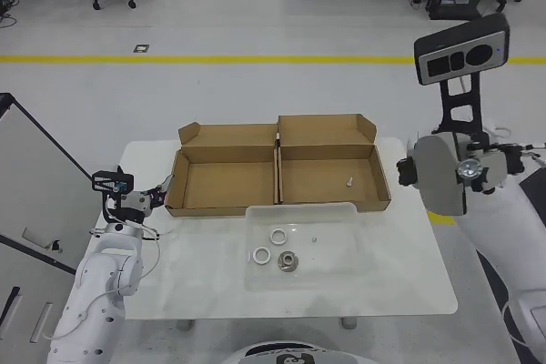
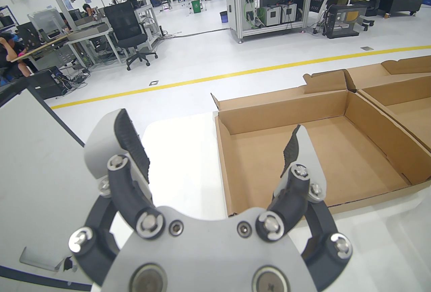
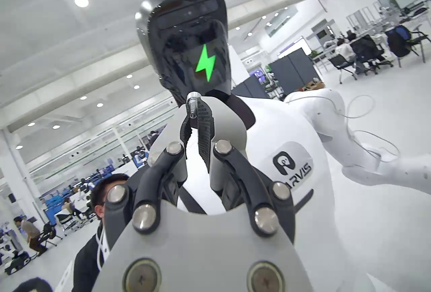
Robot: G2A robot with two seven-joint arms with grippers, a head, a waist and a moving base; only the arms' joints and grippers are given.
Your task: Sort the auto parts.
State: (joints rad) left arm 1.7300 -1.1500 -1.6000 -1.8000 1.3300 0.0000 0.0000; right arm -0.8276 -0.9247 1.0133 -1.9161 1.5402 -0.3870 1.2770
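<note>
Two open cardboard boxes stand side by side at the back of the table, the left box (image 1: 223, 177) (image 2: 313, 152) bare inside and the right box (image 1: 332, 173) holding a small silver screw (image 1: 348, 181). In front of them a clear tray (image 1: 341, 273) holds two white rings (image 1: 278, 236) (image 1: 260, 257), a metal bearing (image 1: 287, 262) and a tiny part (image 1: 315, 239). My left gripper (image 2: 210, 132) (image 1: 155, 196) is open beside the left box's outer wall. My right gripper (image 3: 195, 108) (image 1: 471, 169) is off the table's right side, raised and pointing up, shut on a small threaded screw (image 3: 192, 102).
The white table (image 1: 391, 273) has bare surface right of the tray and along its front. A grey panel (image 1: 27, 182) stands just left of the table near my left arm. A camera on a black bracket is mounted on my right wrist.
</note>
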